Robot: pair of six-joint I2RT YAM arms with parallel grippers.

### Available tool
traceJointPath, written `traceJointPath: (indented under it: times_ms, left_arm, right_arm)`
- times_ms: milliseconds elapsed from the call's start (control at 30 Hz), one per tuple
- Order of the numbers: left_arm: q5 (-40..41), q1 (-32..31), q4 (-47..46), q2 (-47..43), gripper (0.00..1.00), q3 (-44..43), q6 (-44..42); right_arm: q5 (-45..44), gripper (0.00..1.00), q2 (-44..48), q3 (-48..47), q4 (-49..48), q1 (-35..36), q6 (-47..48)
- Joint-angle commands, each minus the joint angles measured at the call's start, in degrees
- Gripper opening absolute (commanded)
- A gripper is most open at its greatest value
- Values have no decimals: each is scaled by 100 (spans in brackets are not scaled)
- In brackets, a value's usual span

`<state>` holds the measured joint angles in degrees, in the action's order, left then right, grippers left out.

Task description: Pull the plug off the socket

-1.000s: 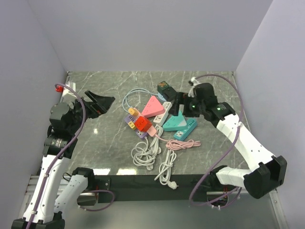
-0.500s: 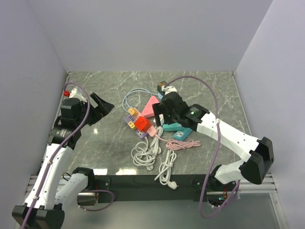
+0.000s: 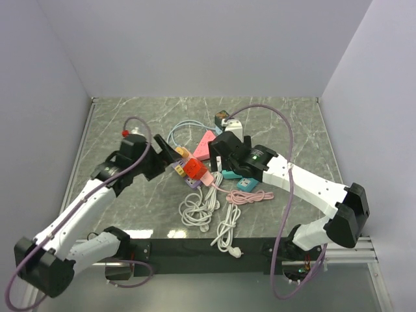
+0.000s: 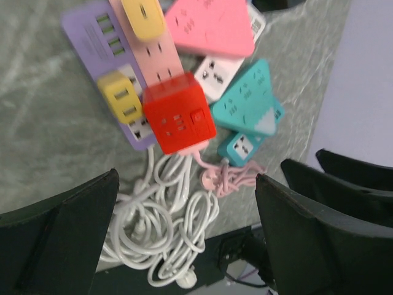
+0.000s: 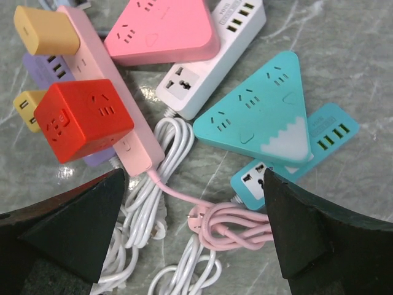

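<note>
Heap of power strips (image 3: 208, 144) mid-surface (image 3: 130, 117) from above, red cube plug (image 3: 193, 168) seated on the pink strip (image 3: 203, 176) at its centre, left fingers (image 3: 162, 148) and right fingers (image 3: 220, 153) poised at either side at high, outstretched reach, probably so as to pin the strip with one and pull with the other. Through the left wrist: spread fully wide, gripping nothing, hanging above the cube and a yellow plug (image 4: 123, 101) on the purple strip (image 4: 92, 37). Through the right wrist: likewise wide and empty, cube left of the gap, teal triangle (image 5: 258, 117) right.

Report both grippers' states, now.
Left gripper: open, holding nothing.
Right gripper: open, holding nothing.
</note>
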<state>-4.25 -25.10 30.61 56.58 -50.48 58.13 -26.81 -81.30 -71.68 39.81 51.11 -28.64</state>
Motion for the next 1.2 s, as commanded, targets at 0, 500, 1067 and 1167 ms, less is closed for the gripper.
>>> traceJointPath:
  times_ms: [0, 500, 1067, 1167]
  left_arm:
    - [416, -530, -196, 361, 99, -164, 900]
    - [1322, -1366, 42, 2050, 99, -1096, 2053]
    - [1847, -1331, 297, 1052, 99, -455, 2431]
    - [1910, -1024, 445, 349, 99, -147, 2510]
  right_arm:
    - [-457, 100, 360, 101, 97, -22, -641]
    - [-9, 100, 1265, 1085, -70, -49, -1433]
    - [1188, 97, -16, 68, -765, 30, 480]
    - [968, 100, -596, -547, -528, 188, 894]
